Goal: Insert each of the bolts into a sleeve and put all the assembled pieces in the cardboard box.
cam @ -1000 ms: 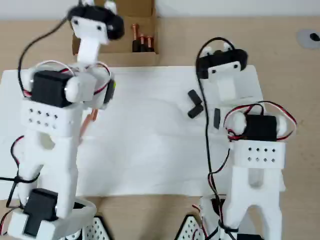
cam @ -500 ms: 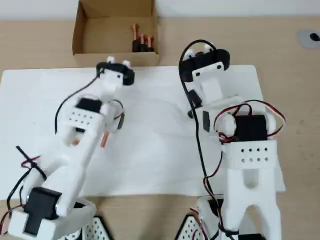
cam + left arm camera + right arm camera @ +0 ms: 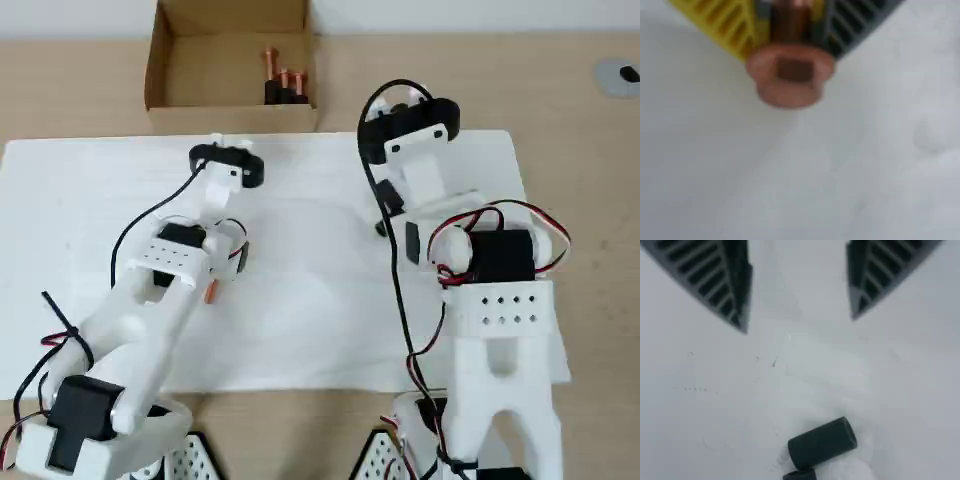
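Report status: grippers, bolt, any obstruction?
Left gripper shut on bolt. Right gripper open, loose sleeve lying close by on white sheet. No obstruction seen.

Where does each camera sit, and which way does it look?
High view: fixed overhead, looking down on table, cardboard box, left arm and right arm.
Left wrist view: on the left wrist, facing the left gripper, shut on a bolt.
Right wrist view: on the right wrist, facing the open right gripper and a sleeve.
Shared: the bolt also shows from above.

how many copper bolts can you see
4. Three bolts sit side by side in the cardboard box; one bolt is clamped in the left gripper. Others may hide under the arms.
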Tool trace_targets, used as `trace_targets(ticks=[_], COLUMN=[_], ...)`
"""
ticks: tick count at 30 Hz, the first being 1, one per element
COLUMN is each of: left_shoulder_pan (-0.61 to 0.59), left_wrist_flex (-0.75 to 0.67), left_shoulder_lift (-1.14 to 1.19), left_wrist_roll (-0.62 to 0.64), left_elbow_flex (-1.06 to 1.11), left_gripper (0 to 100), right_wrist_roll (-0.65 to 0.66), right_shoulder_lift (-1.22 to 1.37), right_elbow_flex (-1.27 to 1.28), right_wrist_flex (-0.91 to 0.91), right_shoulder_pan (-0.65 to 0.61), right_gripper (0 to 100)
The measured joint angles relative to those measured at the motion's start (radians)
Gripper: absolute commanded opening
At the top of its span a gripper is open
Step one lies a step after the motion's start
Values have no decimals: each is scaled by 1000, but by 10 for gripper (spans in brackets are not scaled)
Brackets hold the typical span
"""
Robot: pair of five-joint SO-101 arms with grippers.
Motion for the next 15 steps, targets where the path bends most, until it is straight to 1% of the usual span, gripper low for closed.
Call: trace_targets(ticks=[3, 7, 9, 11, 15], left_shoulder_pan=[-2, -2, -15, -35, -49], left_wrist_flex=[-52, -80, -80, -80, -80], left_shoulder_lift=[0, -3, -3, -5, -5], left_wrist_roll=[9, 18, 57, 86, 94], left_elbow_flex=[35, 54, 54, 55, 55], left_gripper=[18, 107, 129, 123, 123], right_wrist_roll=[-8, -87, -152, -222, -376], right_shoulder_lift=[48, 181, 258, 338, 479], right_elbow_flex=[0, -8, -41, -94, -181], right_wrist_flex=[-17, -81, -110, -137, -150], right_shoulder_pan=[-8, -6, -6, -6, -6], right_gripper=[149, 150, 148, 147, 147])
